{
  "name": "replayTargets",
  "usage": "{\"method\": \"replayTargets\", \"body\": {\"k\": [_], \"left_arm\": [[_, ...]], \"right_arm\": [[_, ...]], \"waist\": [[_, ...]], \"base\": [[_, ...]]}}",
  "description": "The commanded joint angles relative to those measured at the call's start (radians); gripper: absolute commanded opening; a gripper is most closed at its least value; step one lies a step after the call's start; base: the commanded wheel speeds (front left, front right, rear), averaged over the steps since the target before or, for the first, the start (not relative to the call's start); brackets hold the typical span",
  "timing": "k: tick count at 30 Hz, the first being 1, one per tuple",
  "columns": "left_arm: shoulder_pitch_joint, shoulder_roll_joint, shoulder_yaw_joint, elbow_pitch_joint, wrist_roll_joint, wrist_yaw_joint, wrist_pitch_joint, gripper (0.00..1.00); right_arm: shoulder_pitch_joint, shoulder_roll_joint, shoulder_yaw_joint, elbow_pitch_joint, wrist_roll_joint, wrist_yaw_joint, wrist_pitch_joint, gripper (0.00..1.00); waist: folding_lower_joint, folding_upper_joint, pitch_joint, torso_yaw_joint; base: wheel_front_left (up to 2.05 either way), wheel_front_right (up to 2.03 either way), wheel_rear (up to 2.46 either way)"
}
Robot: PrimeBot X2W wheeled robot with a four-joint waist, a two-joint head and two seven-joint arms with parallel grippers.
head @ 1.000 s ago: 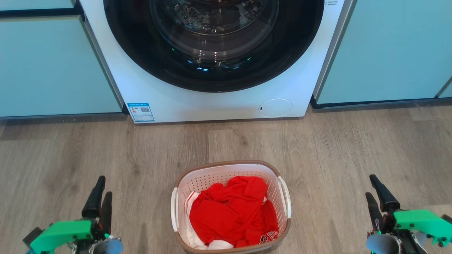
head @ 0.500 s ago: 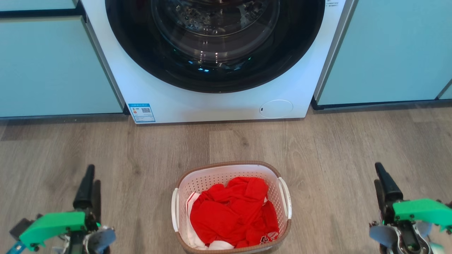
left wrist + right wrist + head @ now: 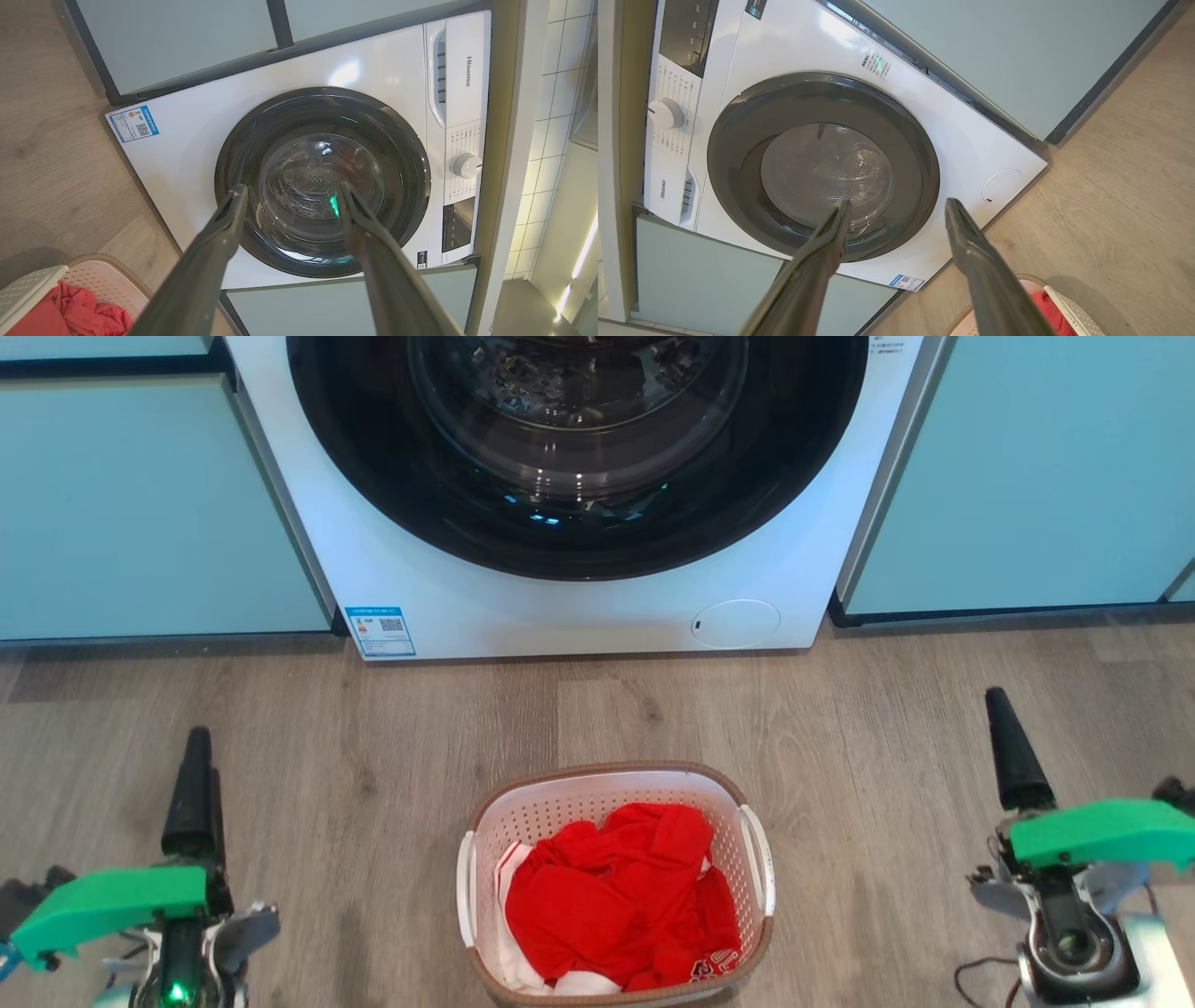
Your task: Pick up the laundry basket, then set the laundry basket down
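Reaching farther forward, the left gripper [image 3: 289, 193] and right gripper [image 3: 896, 205] are staying spread wide and empty. The laundry basket [image 3: 560, 812] is sitting on the floor [image 3: 373, 775] between them, probably light and stiff; grab its handles [image 3: 758, 859].

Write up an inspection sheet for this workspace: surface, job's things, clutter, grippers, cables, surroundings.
Surface: wood-look plank floor.
Job's things: laundry basket stands on the floor in front of the washing machine, red clothes inside; not gripped.
Clutter: nothing seen.
Grippers: left gripper open and empty, left of the basket; right gripper open and empty, right of it; both apart from the handles.
Cables: thin dark cable loops by the right wrist.
Surroundings: white washing machine with a round dark door; pale green cabinet fronts on both sides.
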State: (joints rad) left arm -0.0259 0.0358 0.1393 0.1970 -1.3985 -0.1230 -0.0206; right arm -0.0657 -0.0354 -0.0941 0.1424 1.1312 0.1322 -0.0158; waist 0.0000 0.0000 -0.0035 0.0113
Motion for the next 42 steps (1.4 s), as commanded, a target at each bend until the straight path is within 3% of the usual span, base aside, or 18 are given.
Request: {"method": "replayTargets", "body": {"k": [1, 12, 19, 27, 34, 42], "left_arm": [[-0.059, 0.011, 0.02, -0.053, 0.029, -0.003, -0.01, 1.0], [-0.07, 0.011, 0.01, -0.149, 0.218, -0.003, -0.043, 1.0], [-0.072, 0.011, -0.013, -0.2, 0.35, 0.035, -0.06, 1.0], [-0.07, 0.012, -0.134, -0.267, 0.597, 0.129, -0.084, 1.0], [-0.069, 0.012, -0.24, -0.266, 0.783, 0.185, -0.104, 1.0], [-0.072, 0.059, -0.364, -0.191, 0.967, 0.316, -0.128, 1.0]], "right_arm": [[-0.068, -0.008, 0.011, -0.055, -0.046, -0.001, -0.015, 1.0], [-0.103, -0.009, 0.091, -0.144, -0.316, -0.001, -0.047, 1.0], [-0.11, -0.009, 0.119, -0.17, -0.423, -0.001, -0.065, 1.0], [-0.111, -0.017, 0.157, -0.183, -0.568, -0.001, -0.088, 1.0], [-0.102, -0.026, 0.186, -0.182, -0.662, -0.001, -0.109, 1.0], [-0.083, -0.019, 0.185, -0.099, -0.76, -0.001, -0.132, 1.0]], "waist": [[0.0, 0.0, 0.001, 0.0], [0.0, 0.0, 0.006, 0.004], [0.0, 0.0, 0.005, 0.004], [0.0, 0.0, 0.003, -0.001], [0.0, 0.0, 0.002, -0.006], [0.0, 0.0, -0.004, -0.011]], "base": [[0.0, 0.0, 0.0], [0.0, 0.0, 0.0], [0.0, 0.0, 0.0], [0.0, 0.0, 0.0], [0.0, 0.0, 0.0], [0.0, 0.0, 0.0]]}}
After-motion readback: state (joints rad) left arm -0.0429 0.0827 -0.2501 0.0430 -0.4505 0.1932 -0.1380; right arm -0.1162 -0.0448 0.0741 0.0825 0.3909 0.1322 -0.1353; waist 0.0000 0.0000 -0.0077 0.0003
